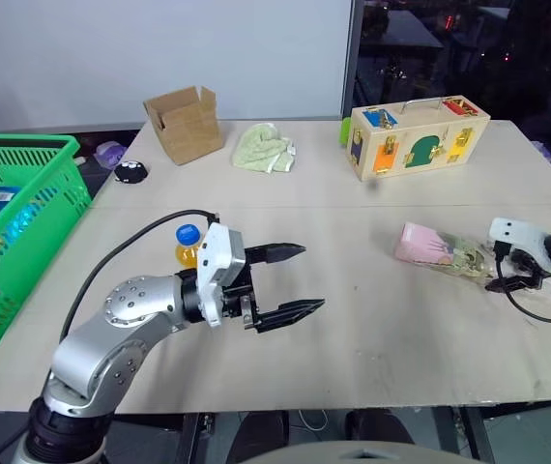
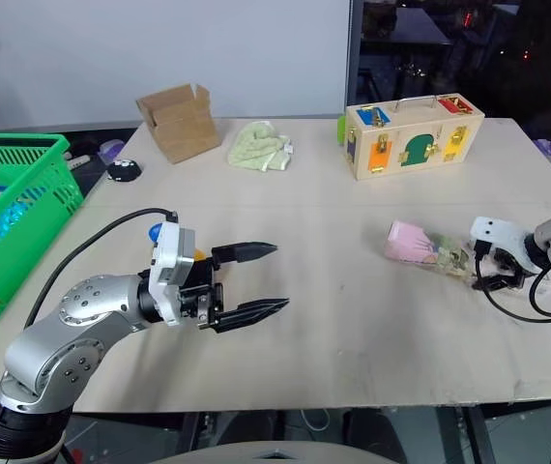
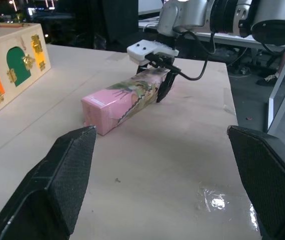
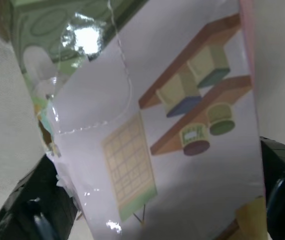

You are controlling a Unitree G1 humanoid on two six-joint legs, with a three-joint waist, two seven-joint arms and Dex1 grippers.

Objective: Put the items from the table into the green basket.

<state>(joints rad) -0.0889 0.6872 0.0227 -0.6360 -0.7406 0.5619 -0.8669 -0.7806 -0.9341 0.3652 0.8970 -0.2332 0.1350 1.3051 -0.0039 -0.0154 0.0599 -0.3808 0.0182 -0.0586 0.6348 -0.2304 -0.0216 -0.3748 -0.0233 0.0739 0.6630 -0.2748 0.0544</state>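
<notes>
My right gripper [image 2: 493, 277] straddles the right end of the pale-pink carton [image 1: 445, 251], which lies long-axis left to right at the table's [image 1: 372, 329] right side, jaws not visibly clamped, while the left gripper [image 1: 290, 282] hangs wide open and empty, well left.

the left arm bends in from the near left, its forearm level and its left tool [image 1: 293, 281] pointing right, both black fingers spread wide with nothing between them. the right arm reaches in from the right edge, wrist tipped steeply down, its right tool [image 1: 509, 274] with one finger on either side of the carton's right end.
</notes>
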